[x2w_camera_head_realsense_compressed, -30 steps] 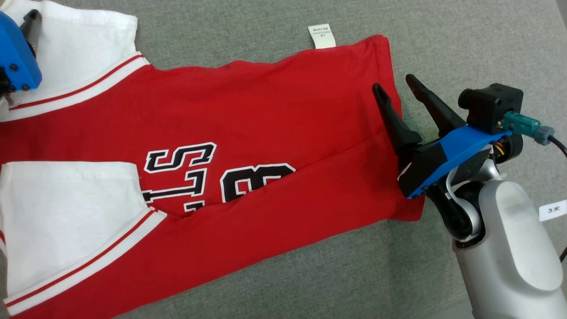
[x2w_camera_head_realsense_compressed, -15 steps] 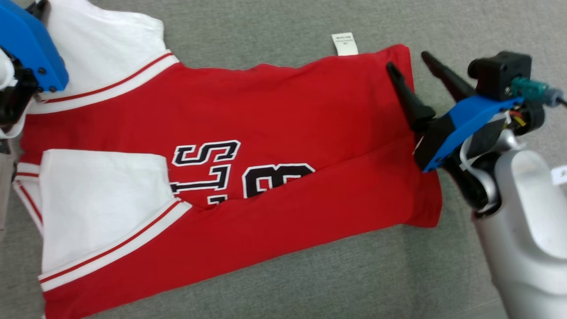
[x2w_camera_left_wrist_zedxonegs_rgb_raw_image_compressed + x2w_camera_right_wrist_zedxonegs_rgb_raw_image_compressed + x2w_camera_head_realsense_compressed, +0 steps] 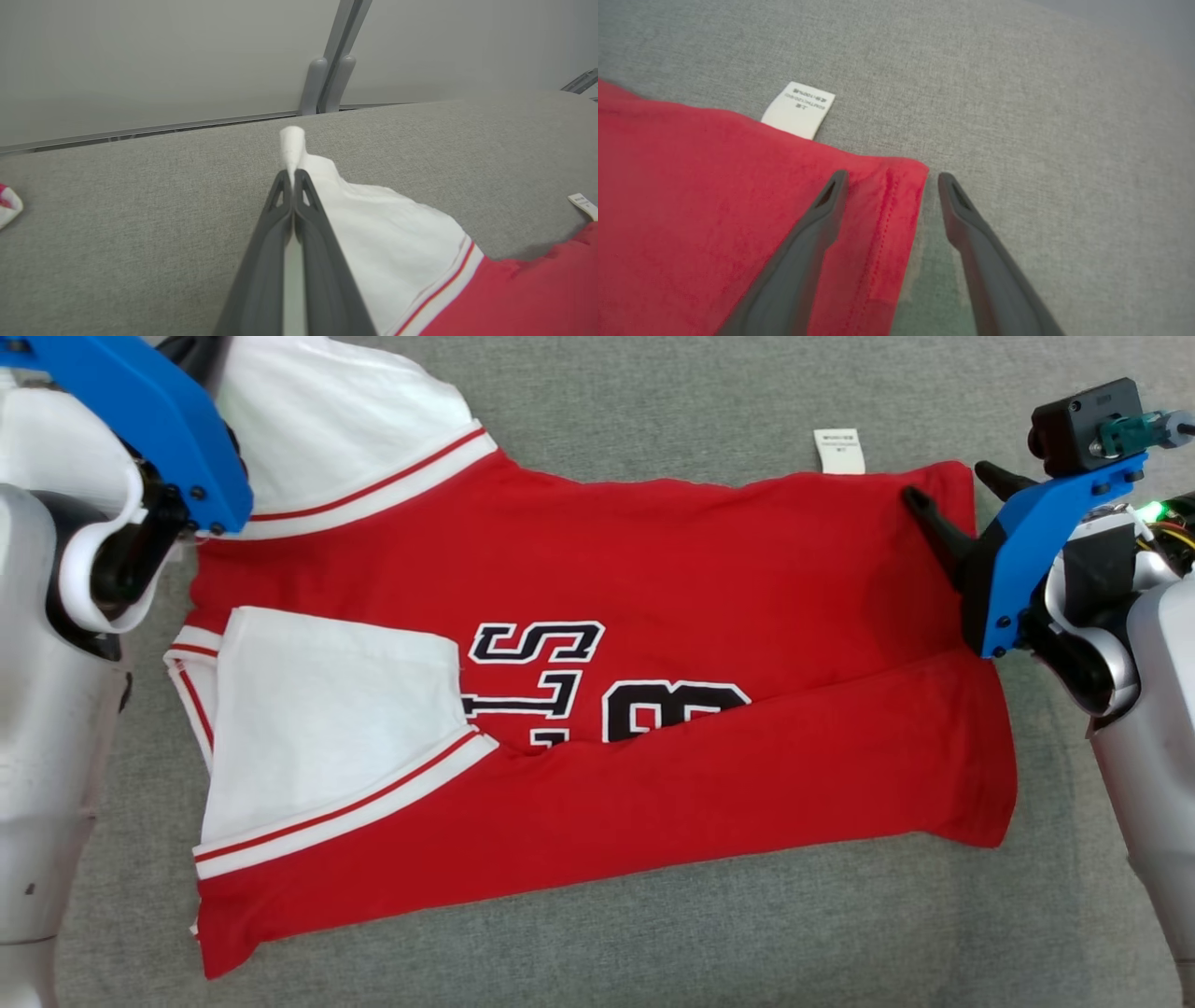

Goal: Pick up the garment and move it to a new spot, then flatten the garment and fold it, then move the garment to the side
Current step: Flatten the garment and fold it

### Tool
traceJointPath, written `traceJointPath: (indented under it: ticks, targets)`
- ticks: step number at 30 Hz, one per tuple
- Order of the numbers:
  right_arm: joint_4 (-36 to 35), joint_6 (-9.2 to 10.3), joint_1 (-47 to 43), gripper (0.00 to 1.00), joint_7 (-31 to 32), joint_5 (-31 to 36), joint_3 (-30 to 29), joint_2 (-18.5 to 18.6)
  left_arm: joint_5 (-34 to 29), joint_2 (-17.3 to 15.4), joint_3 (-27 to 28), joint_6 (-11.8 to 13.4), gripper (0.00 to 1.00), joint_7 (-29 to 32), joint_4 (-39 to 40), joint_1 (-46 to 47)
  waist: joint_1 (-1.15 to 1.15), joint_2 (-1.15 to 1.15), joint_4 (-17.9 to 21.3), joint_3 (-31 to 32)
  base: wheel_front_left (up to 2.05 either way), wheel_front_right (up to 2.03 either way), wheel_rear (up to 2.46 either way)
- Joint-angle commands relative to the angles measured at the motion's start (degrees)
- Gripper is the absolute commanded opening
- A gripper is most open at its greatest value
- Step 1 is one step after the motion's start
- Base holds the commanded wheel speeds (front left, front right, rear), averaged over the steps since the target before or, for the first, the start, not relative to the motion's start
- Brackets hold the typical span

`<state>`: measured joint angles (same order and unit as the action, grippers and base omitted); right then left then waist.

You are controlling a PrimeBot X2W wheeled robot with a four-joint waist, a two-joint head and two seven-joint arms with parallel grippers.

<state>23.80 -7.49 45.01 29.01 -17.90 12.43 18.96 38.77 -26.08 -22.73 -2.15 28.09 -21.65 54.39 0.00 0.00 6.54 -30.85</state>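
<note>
Sleeve pinch: your left gripper (image 3: 293, 176) is clenched, fingers flat together on the tip of the white sleeve (image 3: 387, 224). A little peak of cloth pokes out past the tips at the centre of the left wrist frame.
Hem corner: your right gripper (image 3: 892, 179) stands wide apart and holds nothing. One finger is over the red hem (image 3: 887, 219) and the other over bare grey, so the garment's edge runs between them at mid-frame in the right wrist view.
Garment: the red jersey (image 3: 653, 616) lies flat across the middle of the head frame, its long way running left to right. Its lower side is folded up over the black lettering (image 3: 607, 681), and the second sleeve (image 3: 327, 728) is tucked in at lower left.
Care tag: a small white care tag (image 3: 838, 450) sticks out of the top edge at upper right of the head frame, near your right fingers.
Surface: grey padding (image 3: 607, 943) with a woven face lies under everything.
Handling: you're dealing with light, limp knit, I'd say. It will drape and stretch rather than hold a shape, and the woven grey should grip it a bit. A pull on the sleeve tip alone will likely drag the sleeve while the body lags.
Where to hold: close on that upper right corner past the stitching, catching every layer and not the tag.
Risk: lift one end early and the folded lower side may fall open.
</note>
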Motion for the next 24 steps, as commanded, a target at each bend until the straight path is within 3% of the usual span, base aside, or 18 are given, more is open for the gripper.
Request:
traceJointPath:
  ticks: [1,3,4,5,6,8,10,11,18,24]
  targets:
    - [1.2,-0.01,1.49,1.0,0.73,-0.71,-0.07,0.71,0.23,0.6,-0.17,-0.4,0.0,-0.59,0.52,0.02,0.0,0.0,-0.62,-0.19,0.0,0.0,0.0]
    - [2.8,-0.01,2.06,1.0,1.51,-0.89,0.39,0.85,0.33,0.86,-0.52,-0.62,0.0,-0.87,0.73,-0.09,0.0,0.0,-1.1,-0.26,0.0,0.0,0.0]
    - [3.5,-0.01,2.27,0.75,1.76,-1.14,0.63,0.76,0.41,1.02,-0.66,-0.75,0.0,-1.05,0.78,-0.06,0.0,0.0,-1.32,-0.3,0.0,0.0,0.0]
    - [4.27,-0.01,2.5,0.56,2.03,-1.56,0.85,0.6,0.47,1.16,-0.8,-0.85,0.0,-1.16,0.82,-0.01,0.0,0.0,-1.51,-0.34,0.0,0.0,0.0]
    - [4.97,-0.01,2.84,0.45,2.04,-1.74,0.88,0.48,0.54,1.26,-0.88,-1.0,0.0,-1.34,0.81,0.04,0.0,0.0,-1.64,-0.37,0.0,0.0,0.0]
    - [6.14,-0.01,3.3,0.35,1.57,-1.75,1.37,0.65,0.47,1.49,-1.03,-1.38,0.0,-1.82,0.78,0.07,0.0,0.0,-1.91,-0.36,0.0,0.0,0.0]
    - [6.95,-0.01,3.95,0.19,0.55,-1.52,1.64,0.75,0.69,1.58,-1.02,-1.47,0.0,-2.35,0.59,-0.03,0.0,0.0,-2.11,-0.23,0.0,0.0,0.0]
    - [7.21,-0.01,4.19,0.0,-0.18,-1.27,1.66,0.64,0.74,1.61,-0.98,-1.56,0.0,-2.72,0.55,-0.1,0.0,0.0,-2.19,-0.11,0.0,0.0,0.0]
    - [10.09,-0.01,5.6,0.0,-6.05,-0.45,0.83,0.16,1.6,1.67,-0.23,-2.19,0.0,-5.31,0.46,-1.13,0.0,0.0,-2.62,1.37,0.0,0.0,0.0]
    - [9.24,-0.01,2.83,0.0,-10.85,-3.67,4.33,1.94,3.74,1.72,-0.18,-3.15,0.0,-7.2,3.62,-5.43,0.0,0.0,-3.41,3.59,0.0,0.0,0.0]
